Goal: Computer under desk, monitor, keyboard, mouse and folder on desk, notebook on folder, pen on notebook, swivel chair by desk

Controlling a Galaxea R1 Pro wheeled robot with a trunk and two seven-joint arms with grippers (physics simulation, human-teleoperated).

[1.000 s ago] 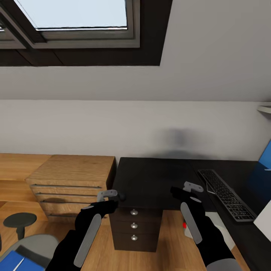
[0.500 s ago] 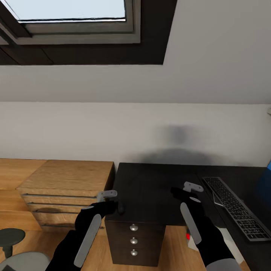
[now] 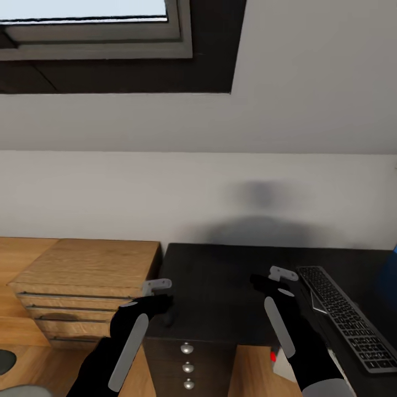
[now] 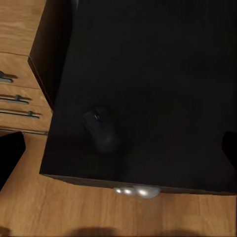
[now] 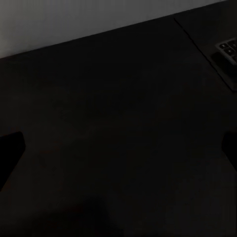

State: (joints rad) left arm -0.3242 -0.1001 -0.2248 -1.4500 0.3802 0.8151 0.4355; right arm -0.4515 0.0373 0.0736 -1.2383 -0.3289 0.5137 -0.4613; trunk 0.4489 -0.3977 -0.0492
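Note:
A small black mouse (image 4: 101, 129) lies near the black desk's (image 3: 220, 275) left front corner, right below my left gripper (image 3: 160, 296), which hangs open just above it. In the left wrist view the two dark fingers (image 4: 11, 157) stand far apart at the picture's edges. My right gripper (image 3: 269, 282) hovers open over the bare middle of the desk, its fingers (image 5: 10, 148) spread wide. The black keyboard (image 3: 337, 317) rests on the desk's right part, with a blue monitor edge (image 3: 392, 273) beyond it. A white computer case (image 3: 286, 365) with a red light shows under the desk.
A wooden chest of drawers (image 3: 82, 275) stands against the desk's left side. The desk's own drawer unit (image 3: 187, 366) with silver knobs is below its left end. A sloped wall with a skylight (image 3: 88, 22) rises behind. A grey chair base (image 3: 3, 361) peeks in at lower left.
The camera has moved toward the desk and turned, so the swivel chair and blue folder slid out at lower left. Both arms keep their pose; the mouse now sits under the left gripper.

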